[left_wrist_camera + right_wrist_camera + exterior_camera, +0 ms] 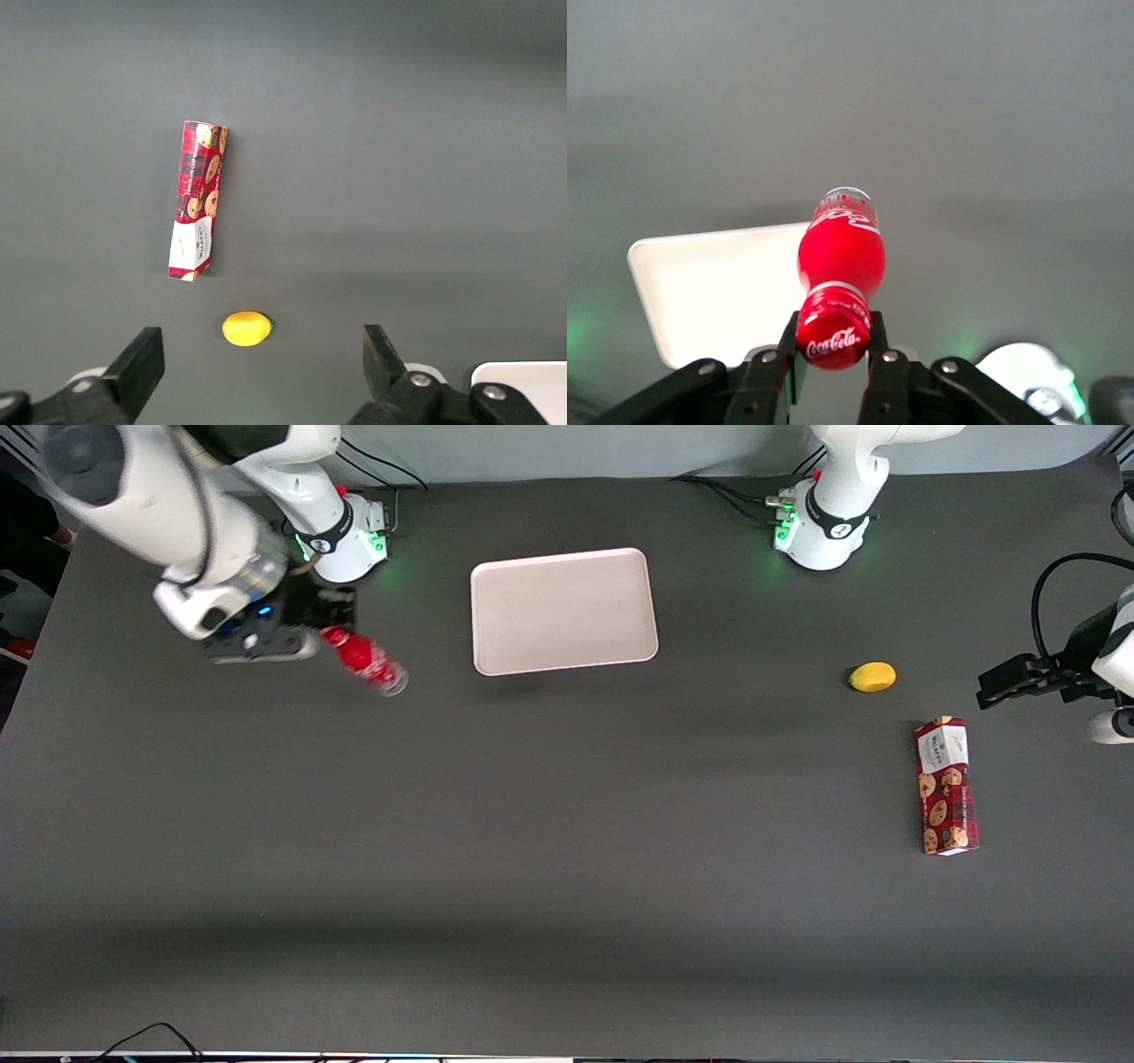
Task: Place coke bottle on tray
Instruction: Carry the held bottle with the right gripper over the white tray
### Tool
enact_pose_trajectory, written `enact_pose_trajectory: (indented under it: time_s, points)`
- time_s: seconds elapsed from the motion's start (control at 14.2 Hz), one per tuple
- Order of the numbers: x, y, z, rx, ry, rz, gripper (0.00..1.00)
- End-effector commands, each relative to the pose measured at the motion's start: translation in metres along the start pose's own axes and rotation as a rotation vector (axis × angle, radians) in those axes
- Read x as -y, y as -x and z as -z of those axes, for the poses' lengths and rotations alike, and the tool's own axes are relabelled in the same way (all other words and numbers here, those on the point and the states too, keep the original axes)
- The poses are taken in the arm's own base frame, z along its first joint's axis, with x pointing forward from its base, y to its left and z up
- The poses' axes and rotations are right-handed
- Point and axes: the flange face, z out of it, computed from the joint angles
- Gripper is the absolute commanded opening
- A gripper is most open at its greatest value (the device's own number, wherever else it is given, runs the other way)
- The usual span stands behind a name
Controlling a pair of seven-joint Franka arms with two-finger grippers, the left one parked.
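The coke bottle (368, 662), red with a red cap and a clear base, hangs tilted in the air, held by its neck. My right gripper (323, 636) is shut on it at the working arm's end of the table, beside the tray (563, 609). In the right wrist view the fingers (877, 341) clamp the neck just under the cap, the bottle (841, 257) points away from the camera, and part of the pale tray (713, 283) shows below it.
A yellow lemon (873, 677) and a red cookie box (947, 786) lie toward the parked arm's end of the table; both also show in the left wrist view, the lemon (246, 328) and the box (198, 200). The working arm's base (350, 536) stands near the gripper.
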Motion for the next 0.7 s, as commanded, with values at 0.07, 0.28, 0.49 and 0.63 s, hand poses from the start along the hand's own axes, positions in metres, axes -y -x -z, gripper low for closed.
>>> enact_pose_trajectory:
  time_s: [0.07,0.28,0.49,0.63]
  points:
    - [0.068,0.073,-0.068,0.024,-0.011,-0.082,0.0]
    - [0.095,0.119,-0.148,-0.023,0.021,-0.099,0.0]
    - [0.106,0.147,-0.206,-0.053,0.07,-0.121,0.0]
    - [0.103,0.163,-0.23,-0.077,0.106,-0.12,0.0]
